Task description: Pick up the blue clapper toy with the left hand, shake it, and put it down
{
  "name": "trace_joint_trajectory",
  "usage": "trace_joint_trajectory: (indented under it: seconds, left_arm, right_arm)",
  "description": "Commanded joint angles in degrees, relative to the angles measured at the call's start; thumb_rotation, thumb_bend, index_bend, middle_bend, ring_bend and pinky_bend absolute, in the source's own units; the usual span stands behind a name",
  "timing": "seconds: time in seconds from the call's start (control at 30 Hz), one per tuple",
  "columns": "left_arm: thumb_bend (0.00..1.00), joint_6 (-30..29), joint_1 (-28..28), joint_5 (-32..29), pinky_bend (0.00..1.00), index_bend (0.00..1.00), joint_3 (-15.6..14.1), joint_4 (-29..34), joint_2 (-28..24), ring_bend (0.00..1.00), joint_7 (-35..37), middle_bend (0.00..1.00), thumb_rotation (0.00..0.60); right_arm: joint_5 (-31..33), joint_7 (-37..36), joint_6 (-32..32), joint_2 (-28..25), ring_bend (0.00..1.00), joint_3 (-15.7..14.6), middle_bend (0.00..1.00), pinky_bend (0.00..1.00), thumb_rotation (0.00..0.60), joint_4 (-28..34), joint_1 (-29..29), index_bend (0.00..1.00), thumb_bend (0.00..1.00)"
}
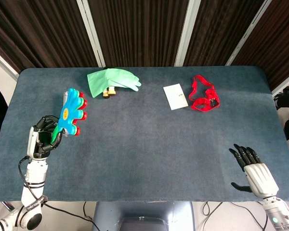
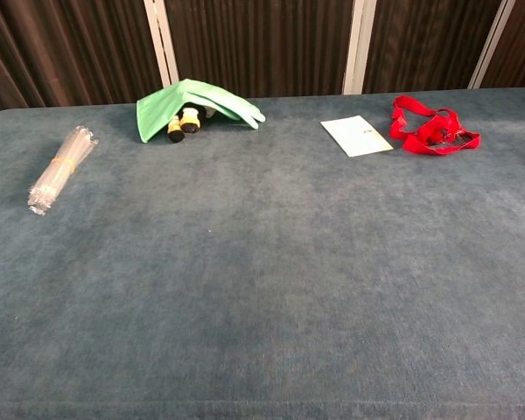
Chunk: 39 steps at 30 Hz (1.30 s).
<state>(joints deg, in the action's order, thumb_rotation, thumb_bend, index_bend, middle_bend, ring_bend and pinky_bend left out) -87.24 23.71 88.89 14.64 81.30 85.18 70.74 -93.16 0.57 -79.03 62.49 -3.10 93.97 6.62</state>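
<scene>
The left hand (image 1: 42, 140) grips the green handle of the blue clapper toy (image 1: 72, 112), its dark fingers curled around it near the table's left edge. The toy is lifted clear of the blue-grey table (image 1: 149, 144), its hand-shaped blue paddle pointing up and away from the robot, with red paddle tips showing along its right side. In the head view the paddle covers part of the bundle of clear plastic tubes (image 2: 60, 168); the chest view shows that bundle lying bare on the cloth, with hand and toy outside its frame. Further back lies a green rubber glove (image 1: 111, 81) draped over what look like two small dark bottles with yellow bands (image 2: 183, 122), though they are too small to name surely. To the right sit a white card (image 1: 176, 96) and, just beside it, a red strap (image 1: 203, 95). The right hand (image 1: 253, 171) hovers above the near right corner, holding nothing, fingers spread.
</scene>
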Motion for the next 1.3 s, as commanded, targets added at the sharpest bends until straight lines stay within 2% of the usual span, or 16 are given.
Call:
trace_joint_trajectory:
  seconds: [0.03,0.2,0.27,0.37,0.47,0.6,0.7,0.77,0.87,0.97,1.1,1.2,1.3]
  left_arm:
    - [0.81,1.19,0.49,4.24,1.0,1.0,-5.75,-10.99,5.36,0.98,-8.72,0.97,0.6]
    - [0.82,4.26,1.56,8.8,1.0,1.0,-12.64,-24.13,12.86,0.98,-14.45,0.97,0.6]
    - [0.82,3.94,2.1,9.71,1.0,1.0,-13.36,-26.83,14.28,0.98,-14.33,0.97,0.6]
    - [0.83,1.37,3.25,9.46,1.0,1.0,-11.48,-27.57,14.49,0.98,-12.81,0.97,0.6]
    - [0.83,-1.57,4.52,8.12,1.0,1.0,-7.94,-23.49,11.86,0.98,-10.47,0.98,0.6]
    - [0.82,-3.41,4.72,3.1,1.0,1.0,-1.73,-9.14,4.44,0.98,-2.28,0.98,0.6]
    - [0.82,-2.75,4.04,-0.51,1.0,1.0,1.43,0.0,-0.84,0.98,3.42,0.98,0.6]
    - [0.82,-2.37,3.58,-1.45,1.0,1.0,2.1,2.58,-2.88,0.98,5.16,0.98,0.6]
    - [0.82,-0.73,3.1,-1.26,1.0,1.0,0.34,2.62,-3.55,0.98,4.94,0.98,0.6]
    - [0.82,2.88,3.46,0.54,1.0,1.0,-4.3,-2.74,-0.74,0.98,0.83,0.98,0.6]
    - [0.83,6.78,4.05,4.0,1.0,1.0,-10.81,-16.37,7.83,0.98,-8.65,0.98,0.6]
    - [0.83,9.45,4.68,6.28,1.0,1.0,-14.39,-25.81,13.32,0.98,-12.96,0.98,0.6]
    - [0.83,10.26,5.69,5.72,1.0,1.0,-13.85,-28.27,15.24,0.98,-9.75,0.98,0.6]
  right_arm:
    - [0.07,0.11,0.04,0.06,0.0,0.01,0.0,0.0,0.6,0.02,0.01,0.0,0.21]
    - [0.21,-0.04,0.19,0.03,0.0,0.04,0.0,0.0,0.6,0.02,0.08,0.0,0.21]
    - [0.2,-0.29,0.14,-0.12,0.0,0.06,0.0,0.0,0.6,0.05,0.09,0.0,0.21]
    - [-0.02,-0.85,-0.33,-0.47,0.0,0.09,0.0,0.0,0.6,0.13,-0.02,0.0,0.21]
    - [-0.26,-1.21,-0.69,-0.72,0.0,0.06,0.0,0.0,0.6,0.14,-0.12,0.0,0.21]
    - [-0.48,-1.33,-0.98,-0.86,0.0,0.0,0.0,0.0,0.6,0.22,-0.23,0.0,0.21]
    - [-0.54,-1.21,-1.15,-0.81,0.0,0.0,0.0,0.0,0.6,0.25,-0.32,0.0,0.21]
    - [-0.54,-1.09,-1.09,-0.74,0.0,-0.01,0.0,0.0,0.6,0.22,-0.31,0.0,0.21]
    - [-0.4,-0.81,-0.76,-0.54,0.0,-0.03,0.0,0.0,0.6,0.11,-0.22,0.0,0.21]
    - [-0.17,-0.46,-0.21,-0.28,0.0,-0.06,0.0,0.0,0.6,0.03,-0.05,0.0,0.21]
    - [-0.12,-0.27,0.08,-0.15,0.0,-0.1,0.0,0.0,0.6,0.12,0.05,0.0,0.21]
    - [-0.1,-0.43,-0.05,-0.21,0.0,-0.04,0.0,0.0,0.6,0.1,0.03,0.0,0.21]
    - [-0.24,-0.78,-0.25,-0.43,0.0,-0.07,0.0,0.0,0.6,0.12,-0.01,0.0,0.21]
